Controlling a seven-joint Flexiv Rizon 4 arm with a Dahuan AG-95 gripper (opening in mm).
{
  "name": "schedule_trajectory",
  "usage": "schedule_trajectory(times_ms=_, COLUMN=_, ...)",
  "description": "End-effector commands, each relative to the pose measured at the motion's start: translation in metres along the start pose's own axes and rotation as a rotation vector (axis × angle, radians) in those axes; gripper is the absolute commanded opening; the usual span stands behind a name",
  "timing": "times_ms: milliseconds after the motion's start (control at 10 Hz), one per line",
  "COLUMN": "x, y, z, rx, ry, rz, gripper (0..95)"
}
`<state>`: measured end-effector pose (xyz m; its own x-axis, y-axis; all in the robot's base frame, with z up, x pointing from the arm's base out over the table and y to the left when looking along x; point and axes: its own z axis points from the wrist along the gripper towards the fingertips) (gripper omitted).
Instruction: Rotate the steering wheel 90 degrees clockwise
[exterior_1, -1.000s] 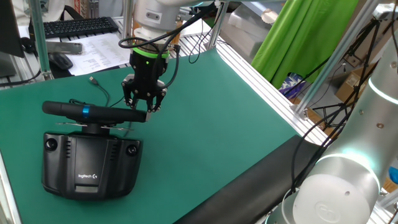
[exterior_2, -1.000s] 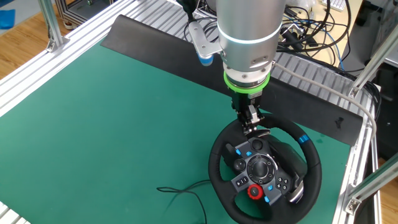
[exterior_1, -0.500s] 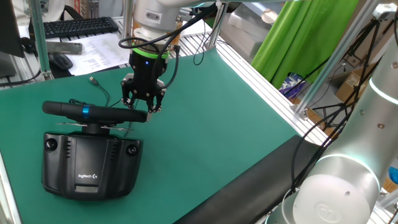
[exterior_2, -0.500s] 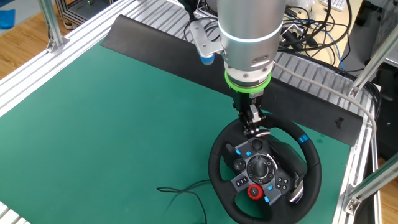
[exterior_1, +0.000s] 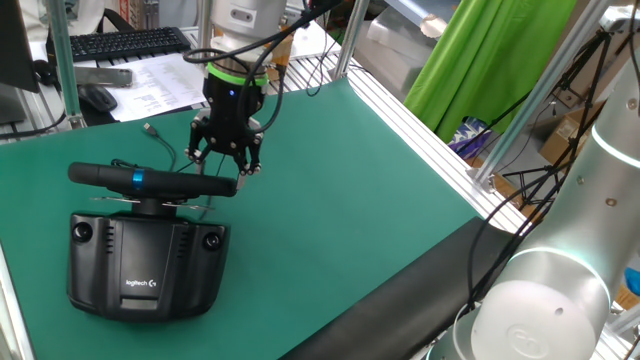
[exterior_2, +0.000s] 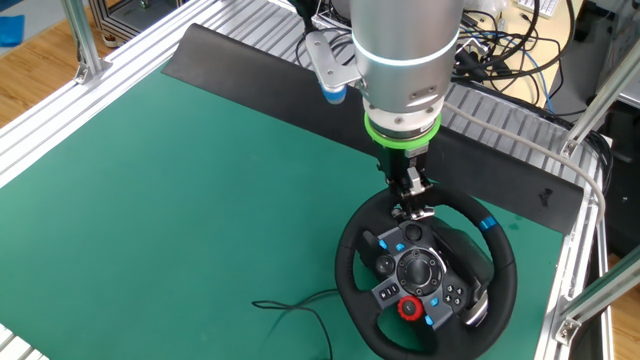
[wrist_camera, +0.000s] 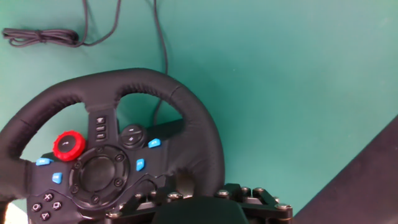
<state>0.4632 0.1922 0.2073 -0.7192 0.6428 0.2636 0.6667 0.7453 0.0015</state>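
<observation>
The steering wheel (exterior_2: 425, 272) lies on the green bench (exterior_2: 180, 190), close to the corner bounded by the dark strip and the aluminium side rail in the other fixed view. Its face points upward there, showing blue buttons and a red dial (exterior_2: 408, 309), and the blue stripe (exterior_2: 488, 223) on the rim sits toward that rail. In one fixed view the rim (exterior_1: 150, 180) appears edge-on as a long padded bar, joined to the black base box (exterior_1: 145, 263) with the white logo, which stands nearer the front edge of the bench.

The tool (exterior_1: 227, 160) hangs just above the end of the rim that points toward the middle of the bench, fingers spread and pointing down. Nothing is gripped between them, and from these angles I cannot tell whether a fingertip touches the rim. In the other fixed view the tool (exterior_2: 413, 207) stands over the rim's edge nearest the dark strip.

From the hand view the wheel (wrist_camera: 118, 149) fills the lower left, with a black cable (wrist_camera: 158, 43) trailing over the bench beyond it.
</observation>
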Motion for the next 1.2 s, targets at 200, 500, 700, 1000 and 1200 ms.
schedule_trajectory(times_ms=200, x=0.0, y=0.0, z=0.0, rx=-0.001, ry=-0.002, rz=-0.004, gripper=57.0)
schedule_trajectory(times_ms=500, x=0.0, y=0.0, z=0.0, rx=0.002, ry=-0.005, rz=-0.007, gripper=57.0)
schedule_trajectory(times_ms=700, x=0.0, y=-0.002, z=-0.003, rx=0.004, ry=-0.007, rz=-0.002, gripper=57.0)
schedule_trajectory(times_ms=1000, x=0.001, y=-0.006, z=-0.009, rx=-0.011, ry=-0.007, rz=0.035, gripper=38.0)
schedule_trajectory(times_ms=1200, x=0.0, y=-0.008, z=-0.011, rx=-0.021, ry=-0.008, rz=0.047, gripper=38.0)
